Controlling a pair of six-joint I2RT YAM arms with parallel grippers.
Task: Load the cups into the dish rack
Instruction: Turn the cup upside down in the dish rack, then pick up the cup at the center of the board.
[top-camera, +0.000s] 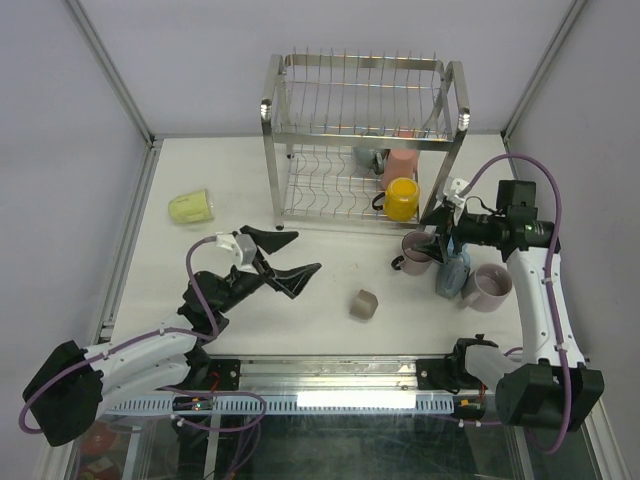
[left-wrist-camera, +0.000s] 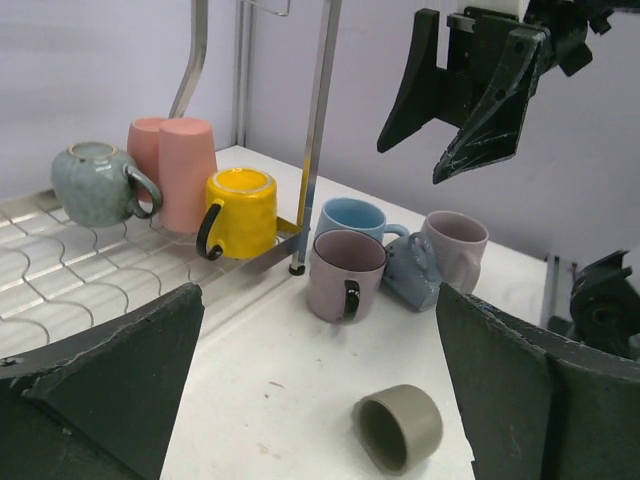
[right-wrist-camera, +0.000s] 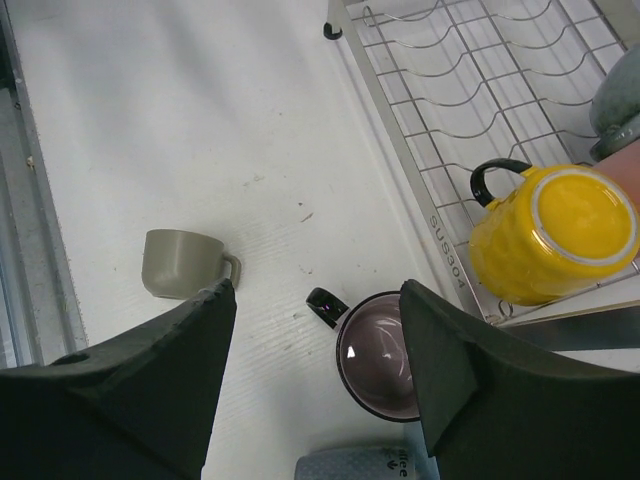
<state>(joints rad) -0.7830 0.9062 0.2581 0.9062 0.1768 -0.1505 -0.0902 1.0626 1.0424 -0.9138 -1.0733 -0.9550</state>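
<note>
There are ten cups (top-camera: 402, 198), two of them pink, and one two-tier dish rack (top-camera: 268, 120).

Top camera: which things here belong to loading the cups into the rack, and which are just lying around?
Job: dish rack; yellow mug, pink mug and grey-blue mug on it; pale green mug, grey-beige cup, mauve mug, blue mugs, pale lilac mug on the table.
Not job: purple cable, frame post.

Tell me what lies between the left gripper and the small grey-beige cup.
Nothing but bare white tabletop separates the left gripper from the grey-beige cup, seen clearly in the top external view.
</note>
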